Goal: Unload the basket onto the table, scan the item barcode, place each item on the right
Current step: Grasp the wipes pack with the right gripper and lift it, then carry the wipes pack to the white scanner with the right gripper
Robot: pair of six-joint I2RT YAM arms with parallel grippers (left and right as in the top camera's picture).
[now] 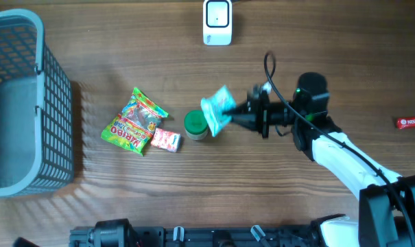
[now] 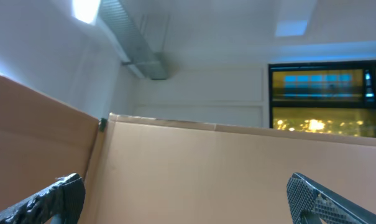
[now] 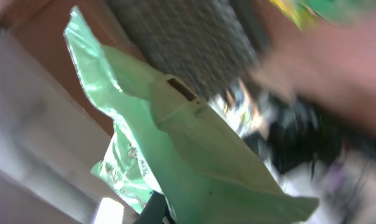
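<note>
Mock shop checkout: scanner (image 1: 217, 22), basket (image 1: 15, 103), snack packets (image 1: 134, 121).

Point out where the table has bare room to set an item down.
Bare wood: between the grey mesh basket and the white scanner; right of the scanner to the red wrapper. Crowded: mid-table, where green candy bag, pink packet, green round tub and the pale green pouch in the right gripper bunch together.
</note>
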